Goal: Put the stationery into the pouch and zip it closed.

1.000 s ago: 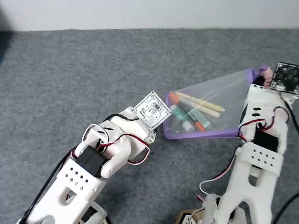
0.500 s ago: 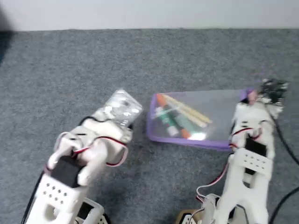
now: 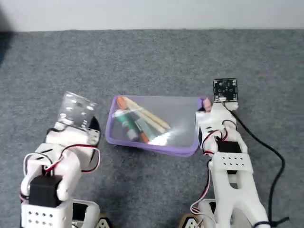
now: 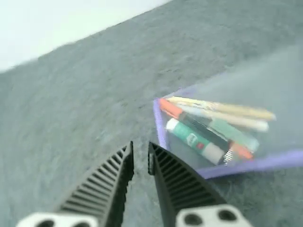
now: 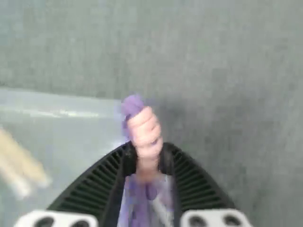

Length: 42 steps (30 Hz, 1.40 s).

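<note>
The clear pouch [image 3: 175,118] with a purple border lies flat in the middle of the grey mat. Inside, at its left end, lie an orange marker [image 4: 173,109], a green and white glue stick [image 4: 191,139] and pale pencils [image 3: 149,116]. My right gripper [image 5: 144,153] is opening around the pink zipper pull [image 5: 143,127] at the pouch's right corner, which also appears in the high view as the zipper pull [image 3: 205,102]. My left gripper [image 4: 140,150] hovers to the left of the pouch, apart from it, its fingers slightly open with nothing between them.
The grey mat [image 3: 152,61] runs to a pale wall at the back. The left arm [image 3: 61,152] stands at the front left and the right arm [image 3: 230,161] at the front right, with a black cable [image 3: 275,161] trailing beside it.
The right gripper has dragged the pouch leftward to the middle of the mat and laid it flat. The left arm has drawn back to the left, away from the pouch's end.
</note>
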Motion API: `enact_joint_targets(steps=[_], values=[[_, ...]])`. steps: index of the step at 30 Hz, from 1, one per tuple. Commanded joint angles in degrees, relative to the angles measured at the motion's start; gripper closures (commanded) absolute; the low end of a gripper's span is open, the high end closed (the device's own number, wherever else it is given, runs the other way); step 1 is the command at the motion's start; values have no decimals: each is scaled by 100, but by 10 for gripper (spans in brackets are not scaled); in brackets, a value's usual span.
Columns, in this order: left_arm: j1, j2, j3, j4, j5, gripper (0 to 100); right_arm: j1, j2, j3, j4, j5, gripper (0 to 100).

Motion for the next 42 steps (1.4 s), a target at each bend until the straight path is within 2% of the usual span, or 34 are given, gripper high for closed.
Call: enact_joint_targets(steps=[1, 3, 7, 12, 17, 22, 26, 34, 39, 42], values=[[-273, -105, -92, 35, 607, 938, 40, -330, -730, 1226, -571, 738], [-308, -105, -66, 35, 835, 938, 119, -620, -958, 1842, -826, 700], [-308, -114, -66, 44, 1336, 938, 145, -1358, -1125, 2791, -1064, 730], [-273, -273, -119, 246, 1767, 939, 101, -2510, -1125, 3591, -1090, 850], [-273, -1125, -92, 695, 1881, 942, 101, -3477, -1108, 4101, -1090, 996], [-281, -1943, 295, 800, 1881, 945, 110, -4066, -809, 4479, -1090, 975], [-308, -2435, 840, 774, 1881, 987, 127, -4541, -448, 4716, -1090, 975], [-308, -3429, 1684, 774, 1864, 986, 101, -5877, 598, 4752, -1064, 975], [-299, -3490, 1974, 756, 1855, 986, 101, -6730, 1187, 4734, -1055, 975], [-308, -3490, 2273, 527, 1855, 986, 101, -6712, 1248, 4752, -1055, 974]])
